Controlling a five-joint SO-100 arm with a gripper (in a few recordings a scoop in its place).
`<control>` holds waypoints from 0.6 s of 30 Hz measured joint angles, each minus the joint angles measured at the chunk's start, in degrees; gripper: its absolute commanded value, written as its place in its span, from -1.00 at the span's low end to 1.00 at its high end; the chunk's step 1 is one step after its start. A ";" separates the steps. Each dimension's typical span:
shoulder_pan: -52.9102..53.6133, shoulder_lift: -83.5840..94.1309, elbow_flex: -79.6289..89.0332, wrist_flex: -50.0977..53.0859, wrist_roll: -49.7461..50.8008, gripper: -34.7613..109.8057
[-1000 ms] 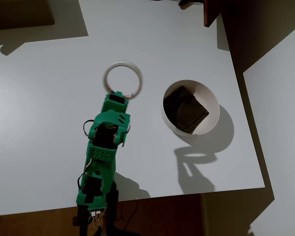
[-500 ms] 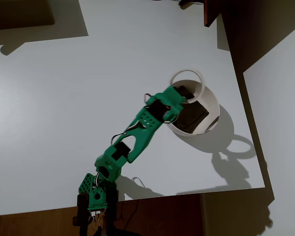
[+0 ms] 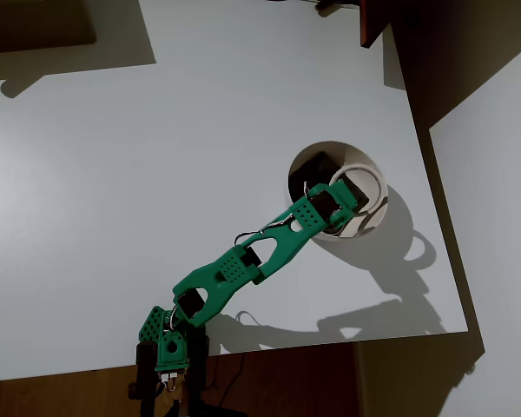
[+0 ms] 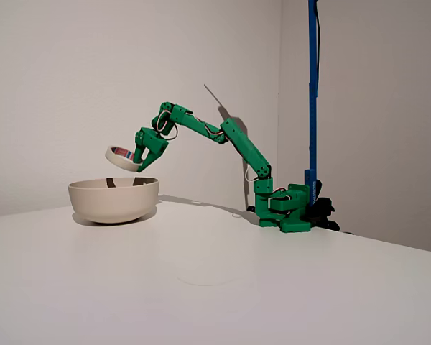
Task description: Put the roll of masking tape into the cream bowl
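The cream bowl stands on the white table, right of centre in the overhead view, with a dark brownish square inside. My green gripper reaches out over the bowl and is shut on the roll of masking tape. The roll is a cream-white ring with a reddish inner rim. It hangs tilted a little above the bowl's rim in the fixed view, apart from the bowl.
The white table is bare to the left and behind the bowl. Its right edge runs close to the bowl. My arm's base sits at the near edge, beside a blue pole.
The arm has swung right with the roll in its gripper, from the table's middle to above the bowl, and has stretched further over the bowl in the last half second.
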 measured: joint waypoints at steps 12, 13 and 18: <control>-0.26 -3.08 -1.23 0.00 1.23 -0.28; -0.79 -3.08 -1.32 0.00 1.58 -0.29; -2.37 -3.08 -1.32 0.00 3.25 -0.64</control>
